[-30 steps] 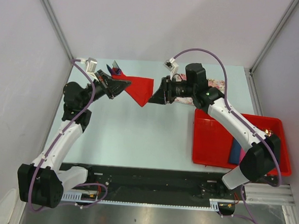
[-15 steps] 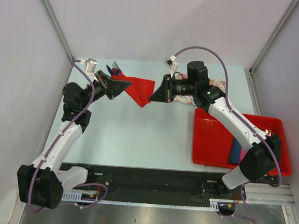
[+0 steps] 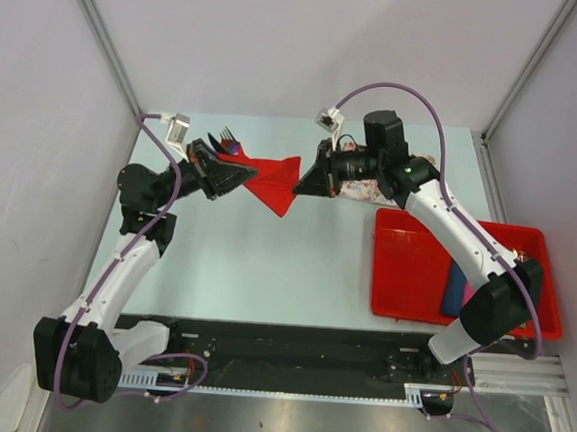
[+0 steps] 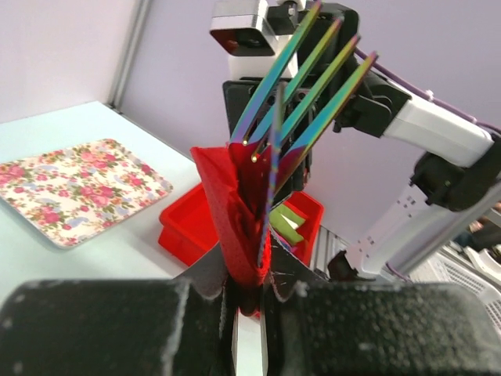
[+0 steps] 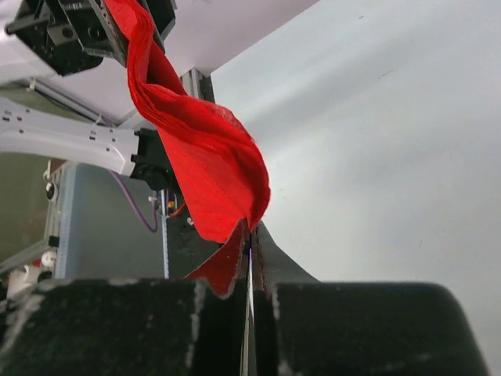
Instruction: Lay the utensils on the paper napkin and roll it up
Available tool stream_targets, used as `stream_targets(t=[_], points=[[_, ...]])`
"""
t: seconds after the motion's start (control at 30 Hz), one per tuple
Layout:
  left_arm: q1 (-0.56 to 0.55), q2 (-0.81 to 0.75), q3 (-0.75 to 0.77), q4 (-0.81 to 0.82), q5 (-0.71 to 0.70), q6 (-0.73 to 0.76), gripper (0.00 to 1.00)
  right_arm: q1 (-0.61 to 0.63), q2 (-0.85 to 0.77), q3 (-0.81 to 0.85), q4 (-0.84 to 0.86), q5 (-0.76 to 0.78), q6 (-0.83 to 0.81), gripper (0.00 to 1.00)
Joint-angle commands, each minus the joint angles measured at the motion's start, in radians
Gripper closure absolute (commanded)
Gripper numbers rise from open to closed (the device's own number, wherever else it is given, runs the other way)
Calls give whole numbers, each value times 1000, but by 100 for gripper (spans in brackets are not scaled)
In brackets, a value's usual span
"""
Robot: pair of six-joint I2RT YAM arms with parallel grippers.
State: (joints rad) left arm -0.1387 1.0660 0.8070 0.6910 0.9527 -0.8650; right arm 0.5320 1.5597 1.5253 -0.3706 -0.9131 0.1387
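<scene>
Rightward, floral mat [image 4: 74, 184] lies past the paper napkin [image 3: 276, 178].

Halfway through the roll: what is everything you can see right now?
napkin: one, red, twisted in the air between the two grippers
utensils: a few, iridescent purple-blue, one a fork, bundled in the napkin's left end
floral tray: one, pink flowers on white, far right of the table
red tray: one, red, near right of the table
napkin rolls: three seen, blue, pink, green, inside the red tray
table: one, pale blue-green
left gripper: one, black, shut on the utensils and napkin end
right gripper: one, black, shut on the napkin's other corner
</scene>
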Motion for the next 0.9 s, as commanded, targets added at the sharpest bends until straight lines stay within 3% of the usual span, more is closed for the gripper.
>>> stream_targets(t=[0.0,0.23,0.27,0.3,0.4,0.43,0.6,0.87], points=[[-1,-14,32,114,78,-83,100,14,14,21,-68,-1,-137,100],[-7,-26,29,70,58,-42,100,33,-6,-28,-62,-20,-162,100],[-7,-29,23,59,52,-32,100,26,-7,-25,-63,-17,-148,96],[-7,-34,21,45,38,-22,100,17,-10,-21,-64,-13,-143,83],[-7,-38,18,-36,-3,18,100,-20,-29,18,-70,23,-87,60],[-7,-38,18,-57,-20,41,100,-27,-36,38,-70,34,-77,57],[-7,-26,41,-207,-101,112,100,-50,-114,53,-45,163,-54,48],[-12,0,52,-170,-129,58,100,69,-188,35,50,258,-125,39]])
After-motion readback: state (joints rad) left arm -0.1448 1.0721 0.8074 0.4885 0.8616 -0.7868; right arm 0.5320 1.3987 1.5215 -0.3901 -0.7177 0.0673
